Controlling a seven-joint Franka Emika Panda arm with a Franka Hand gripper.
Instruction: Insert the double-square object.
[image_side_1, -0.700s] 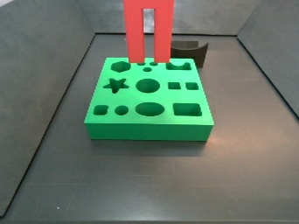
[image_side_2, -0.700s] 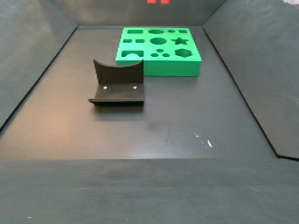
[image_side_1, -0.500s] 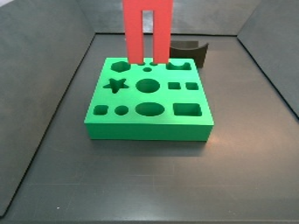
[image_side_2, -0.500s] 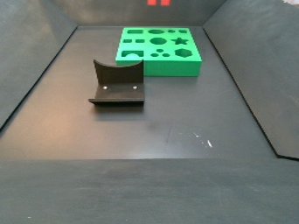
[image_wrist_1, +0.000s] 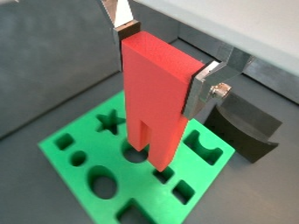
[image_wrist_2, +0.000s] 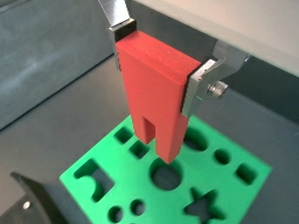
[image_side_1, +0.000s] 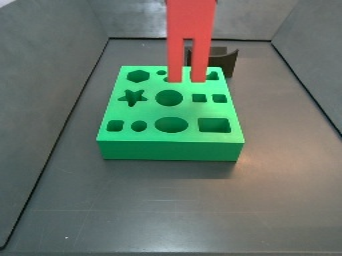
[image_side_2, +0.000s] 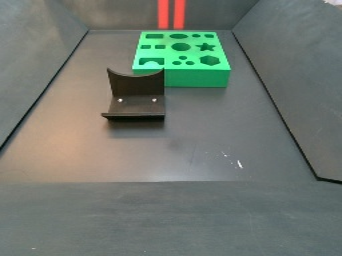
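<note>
Red plastic, the tall double-square object (image_wrist_1: 158, 92) hangs upright above the green foam board (image_side_1: 171, 112) with its shaped holes, pinched at its solid upper part by the gripper (image_wrist_2: 158, 63), whose silver fingers (image_wrist_2: 201, 77) clamp both sides. Judged step: aligning. Next, its two legs must line up over matching square holes, then descend straight.

No lettering, label, brand, number or sign can be read anywhere. The pincer (image_wrist_1: 163, 57), seen near the top of the frame in both wrist views, carries no marking, and the double-square object (image_wrist_1: 158, 96) it clamps is plain red. The green board (image_side_1: 171, 112) shows only cut-out shapes.
</note>
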